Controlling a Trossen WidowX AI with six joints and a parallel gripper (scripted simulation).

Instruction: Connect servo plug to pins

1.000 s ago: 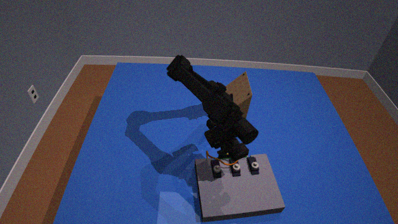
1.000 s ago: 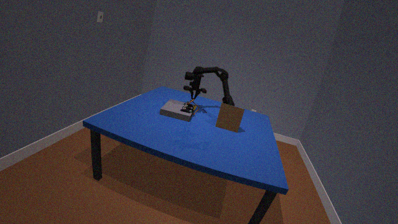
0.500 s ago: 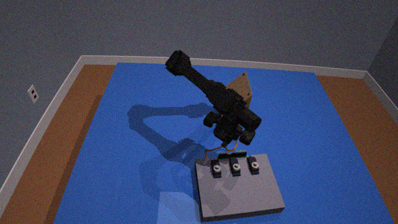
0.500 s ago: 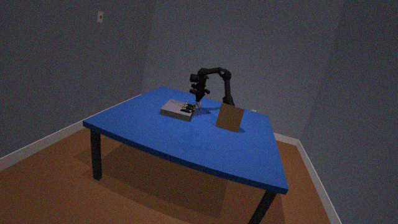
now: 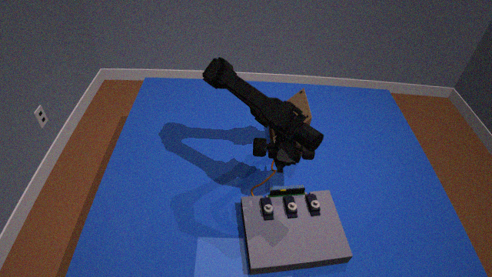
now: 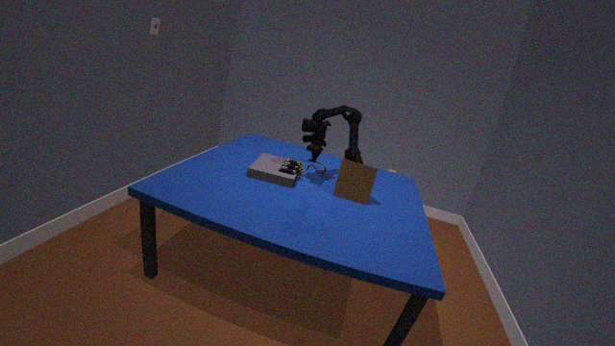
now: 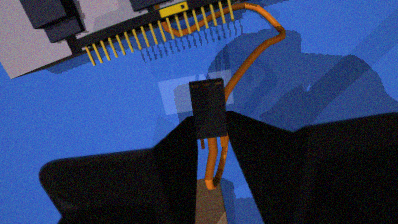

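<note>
The grey holder point(image 5: 307, 238) point(image 6: 263, 162) point(image 7: 20, 47) carries servos, with a row of thin pins point(image 7: 142, 35) along one edge. A yellow band point(image 7: 173, 9) point(image 5: 283, 189) marks some pins, its dot at the right end in the wrist view. My gripper point(image 7: 210, 120) point(image 5: 280, 169) point(image 6: 313, 160) is shut on the black plug point(image 7: 208, 102), off the pin side and apart from the pins. The plug's front end faces the row, which runs aslant to it. The orange lead point(image 7: 250, 55) point(image 5: 264, 180) loops right of the plug to the holder. Its individual wires and the plug's holes are not clear.
Three dark servos with white horns, one of them the middle servo point(image 5: 291, 206), lie near the pin edge. A tilted brown board point(image 5: 302, 103) point(image 6: 356, 183) stands on the blue table point(image 5: 384, 154) point(image 6: 269, 216), on the arm's side of the holder.
</note>
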